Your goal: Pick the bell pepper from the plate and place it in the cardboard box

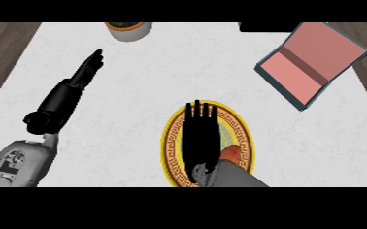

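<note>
A round plate [174, 140] with a yellow patterned rim lies at the counter's near edge, just right of centre. My right hand [201, 136] hovers flat over it, open, with straight fingers pointing away from me. The bell pepper [232, 153] shows only as an orange-red patch beside the wrist's right side, still on the plate; most of it is hidden by the hand and forearm. The box [312, 60], pink inside with blue-grey walls, sits tilted at the far right. My left hand [86, 73] rests open at the left, fingers extended toward the far side.
A pale round pot [129, 30] with brown contents stands at the counter's far edge, left of centre. A dark object [265, 27] lies at the far edge behind the box. White marbled counter stretches between plate and box.
</note>
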Motion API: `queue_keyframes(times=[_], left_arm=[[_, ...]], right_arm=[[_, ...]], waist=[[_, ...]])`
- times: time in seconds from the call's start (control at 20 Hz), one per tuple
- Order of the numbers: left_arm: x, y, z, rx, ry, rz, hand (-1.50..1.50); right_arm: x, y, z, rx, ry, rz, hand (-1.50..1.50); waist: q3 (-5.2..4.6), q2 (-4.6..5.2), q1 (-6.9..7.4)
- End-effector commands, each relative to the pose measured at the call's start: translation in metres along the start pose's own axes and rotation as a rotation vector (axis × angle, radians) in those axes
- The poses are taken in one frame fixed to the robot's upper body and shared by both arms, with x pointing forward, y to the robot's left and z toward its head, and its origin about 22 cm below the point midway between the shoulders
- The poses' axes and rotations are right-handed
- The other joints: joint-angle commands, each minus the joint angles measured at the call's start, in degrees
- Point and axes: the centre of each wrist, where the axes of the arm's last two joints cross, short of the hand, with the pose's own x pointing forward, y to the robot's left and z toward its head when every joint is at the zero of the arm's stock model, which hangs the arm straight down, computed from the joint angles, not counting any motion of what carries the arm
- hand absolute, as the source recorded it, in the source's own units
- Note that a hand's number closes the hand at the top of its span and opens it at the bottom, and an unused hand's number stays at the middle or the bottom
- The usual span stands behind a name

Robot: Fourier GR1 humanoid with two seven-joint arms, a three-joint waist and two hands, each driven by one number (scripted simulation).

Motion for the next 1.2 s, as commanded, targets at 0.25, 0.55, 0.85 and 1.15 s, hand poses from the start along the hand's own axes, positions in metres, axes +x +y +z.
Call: queue_keyframes(times=[0.25, 0.55, 0.85, 1.15], left_arm=[[-0.004, 0.003, -0.005, -0.010, -0.002, 0.005, 0.00], [-0.009, -0.018, -0.004, 0.008, -0.012, -0.004, 0.00], [-0.002, -0.003, 0.002, -0.006, 0.009, -0.005, 0.00], [0.003, 0.014, 0.010, 0.002, -0.003, 0.002, 0.00]], right_arm=[[0.009, 0.026, -0.007, 0.039, 0.144, 0.007, -1.50], [-0.005, 0.009, -0.020, 0.038, 0.199, 0.031, -1.50], [-0.016, 0.051, -0.032, 0.070, 0.188, -0.004, -1.50], [-0.010, 0.052, -0.039, -0.001, 0.045, 0.053, 1.50]], waist=[[0.01, 0.09, 0.04], [0.00, 0.01, -0.59], [0.03, 0.04, -0.19], [0.03, 0.02, 0.01]])
